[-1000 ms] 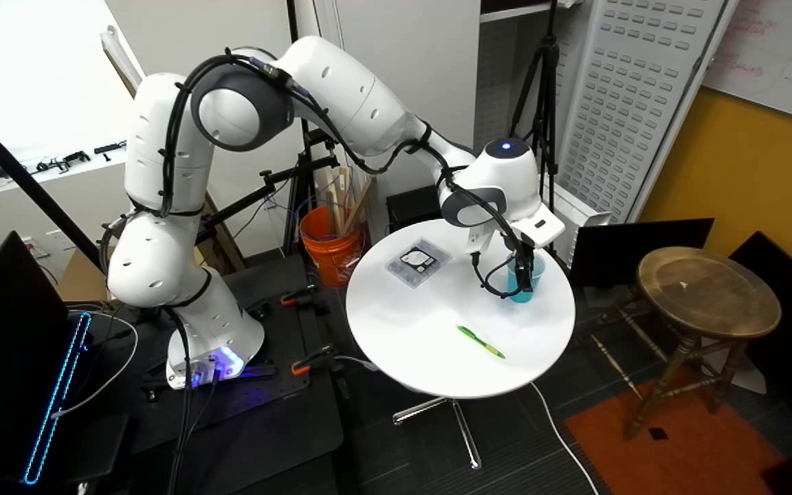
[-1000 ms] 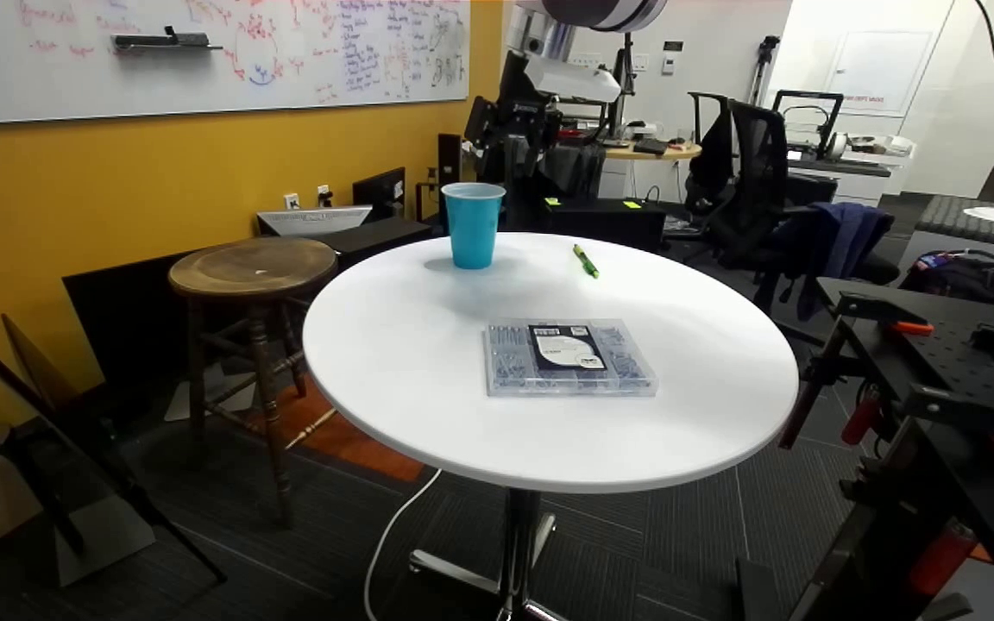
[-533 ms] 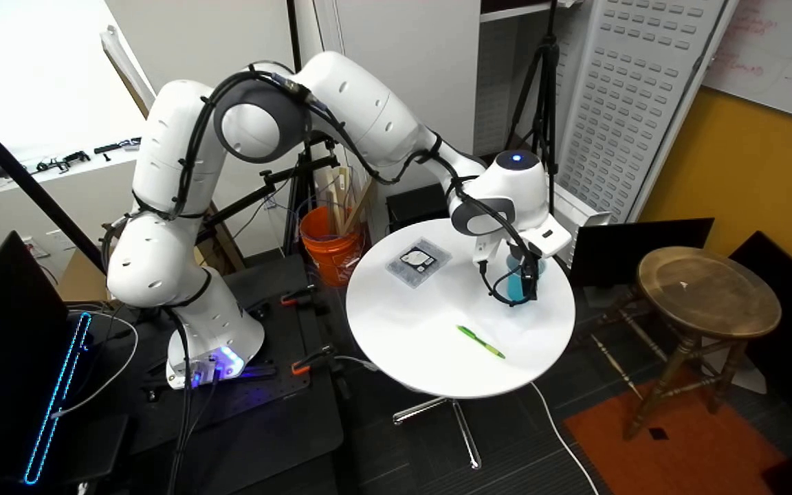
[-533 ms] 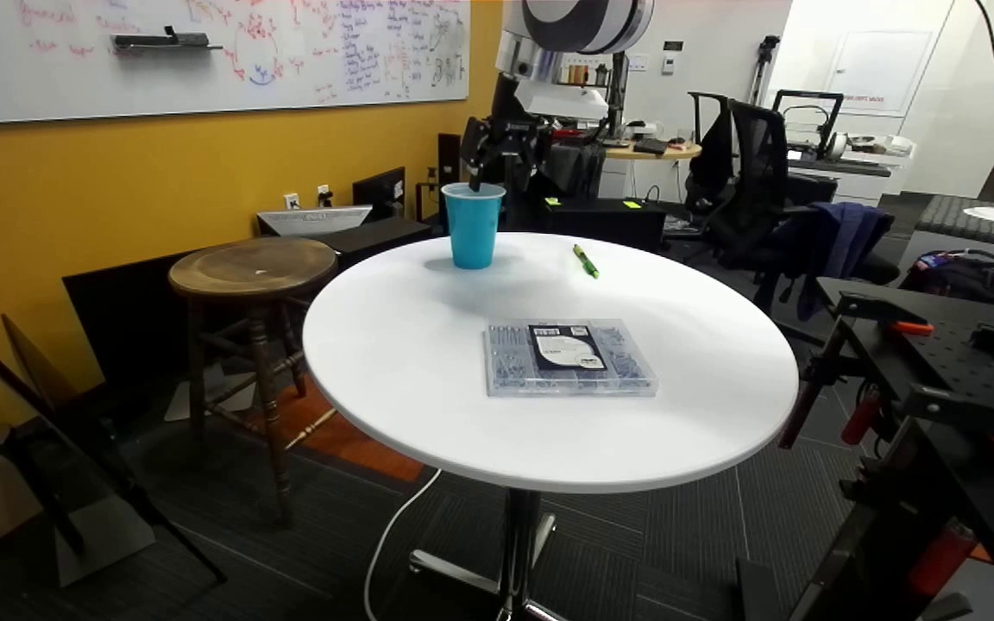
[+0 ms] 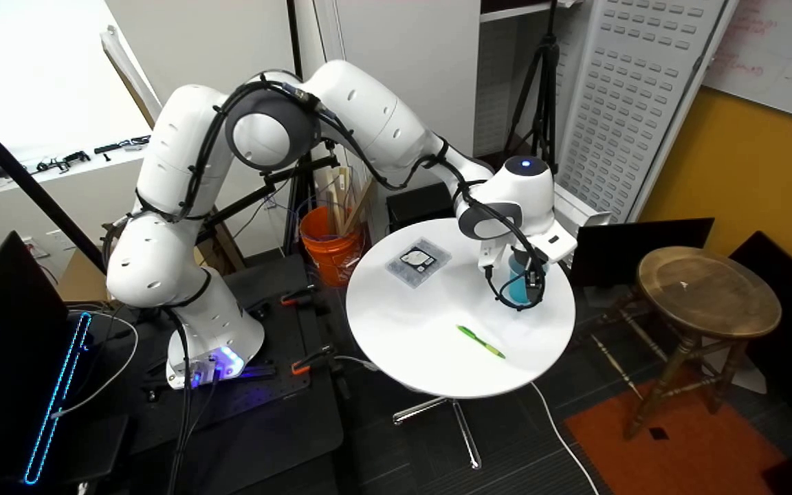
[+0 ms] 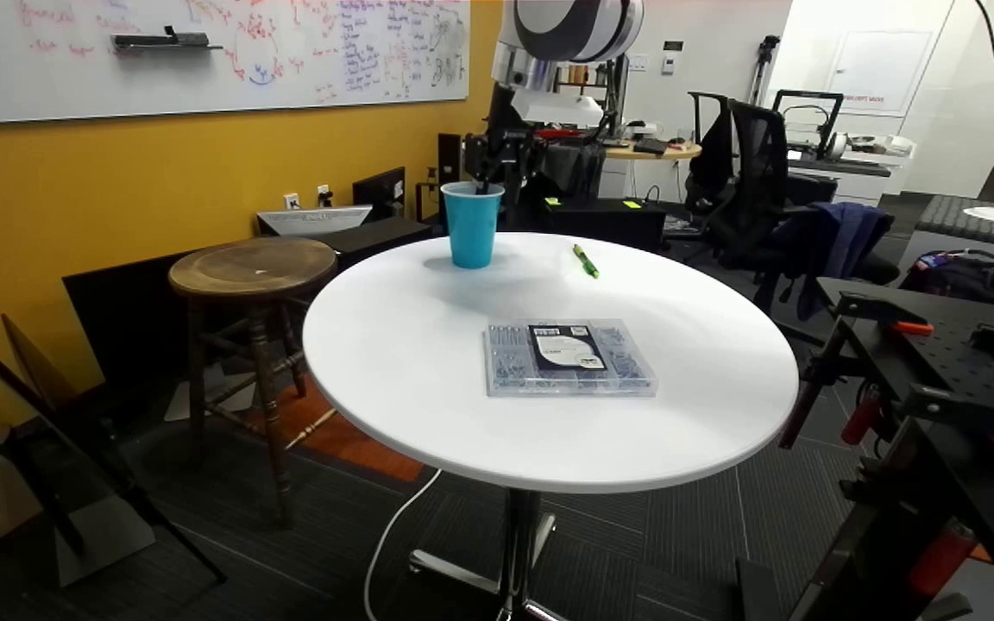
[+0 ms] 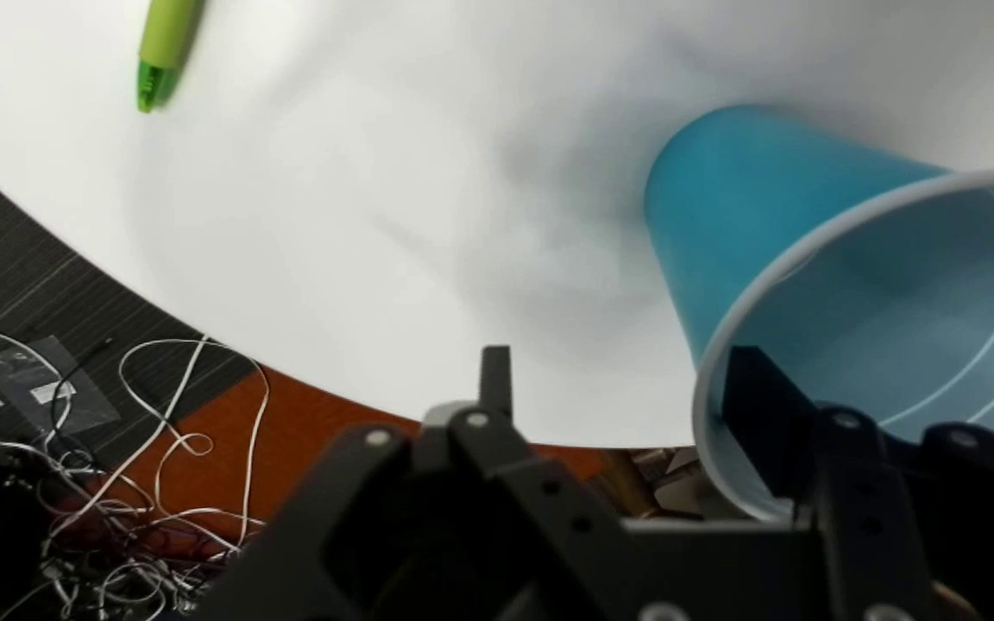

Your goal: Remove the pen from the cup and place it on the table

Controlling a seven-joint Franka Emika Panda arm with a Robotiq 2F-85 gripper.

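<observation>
While gripper (image 7: 625, 379) has fingertip (image 7: 756, 405) inside cup (image 6: 472, 226) | contact unclear | pen (image 7: 166, 39) outside

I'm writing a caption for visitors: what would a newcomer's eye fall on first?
Probably the big white robot arm, bent out over the round white table. Next, the teal cup near the table's edge, one finger of the hand inside its rim, one outside. Then the bright green pen, lying on the tabletop.
</observation>
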